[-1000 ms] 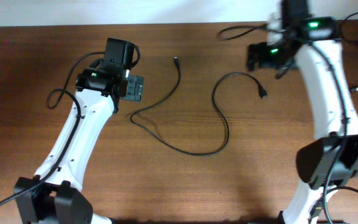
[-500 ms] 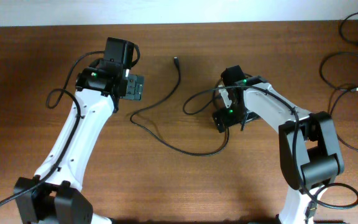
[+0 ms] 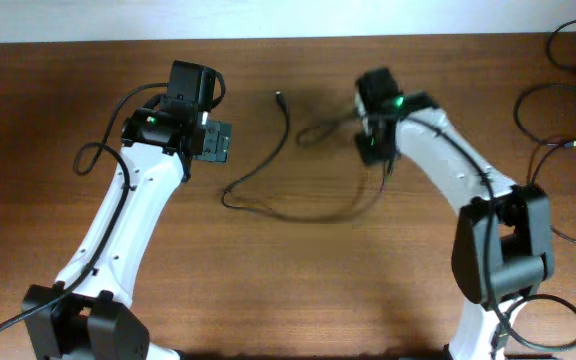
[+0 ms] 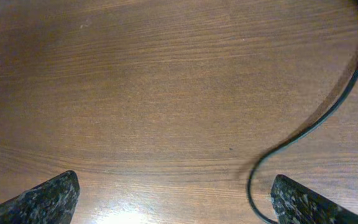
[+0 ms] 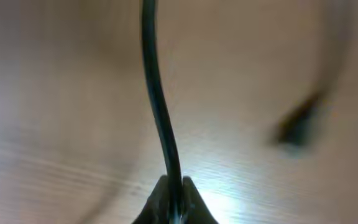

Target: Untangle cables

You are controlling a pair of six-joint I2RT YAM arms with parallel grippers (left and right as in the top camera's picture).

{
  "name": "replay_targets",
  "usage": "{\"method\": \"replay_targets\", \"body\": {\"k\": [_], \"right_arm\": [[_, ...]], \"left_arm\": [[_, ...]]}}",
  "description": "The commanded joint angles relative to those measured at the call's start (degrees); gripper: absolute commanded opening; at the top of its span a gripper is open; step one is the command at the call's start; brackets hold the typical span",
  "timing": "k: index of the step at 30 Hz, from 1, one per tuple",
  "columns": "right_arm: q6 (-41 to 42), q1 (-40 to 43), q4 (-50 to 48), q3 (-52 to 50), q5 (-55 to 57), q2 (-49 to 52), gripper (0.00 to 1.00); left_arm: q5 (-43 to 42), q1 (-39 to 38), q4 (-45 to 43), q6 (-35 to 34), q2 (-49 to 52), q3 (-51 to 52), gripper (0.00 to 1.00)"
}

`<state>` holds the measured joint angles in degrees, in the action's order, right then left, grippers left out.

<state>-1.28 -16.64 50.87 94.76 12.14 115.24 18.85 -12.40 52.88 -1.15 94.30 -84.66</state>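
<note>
We see the right gripper [image 5: 173, 200] clamped on a cable [image 5: 157, 118] that loops across the table [image 3: 298, 290] toward the left gripper [image 4: 173, 199], whose jaws stand wide apart above the tabletop, the cable just beside them. Farther right, other cables [image 3: 540, 150] lie near the table edge.

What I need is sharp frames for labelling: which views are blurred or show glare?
Right wrist: heavily blurred, table smeared, only the cable reads clearly; glare on the wood beside it. Left wrist: sharp, grain crisp, glare at the bottom edge. Overhead: evenly lit and mostly sharp, the cable faint mid-table.
</note>
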Motion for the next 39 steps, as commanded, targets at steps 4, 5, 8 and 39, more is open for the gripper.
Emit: {"method": "replay_targets", "body": {"k": [4,5,8,39], "right_arm": [[0.7,17.1,-10.7,18.2,12.5,-1.6,0.04],[0.7,23.0,-11.8,20.3,12.5,-1.6,0.04],[0.7,33.3,-8.5,27.2,11.1,-1.6,0.04],[10.8,9.2,-7.0,17.4,-5.8,20.2,0.04]], "left_arm": [[0.0,0.3,-0.1,-0.1,0.1,-1.1,0.99],[0.0,0.3,-0.1,-0.1,0.1,-1.1,0.99],[0.0,0.3,-0.1,-0.1,0.1,-1.1,0.99],[0.0,0.3,0.0,-0.1,0.1,-1.1,0.99]]}}
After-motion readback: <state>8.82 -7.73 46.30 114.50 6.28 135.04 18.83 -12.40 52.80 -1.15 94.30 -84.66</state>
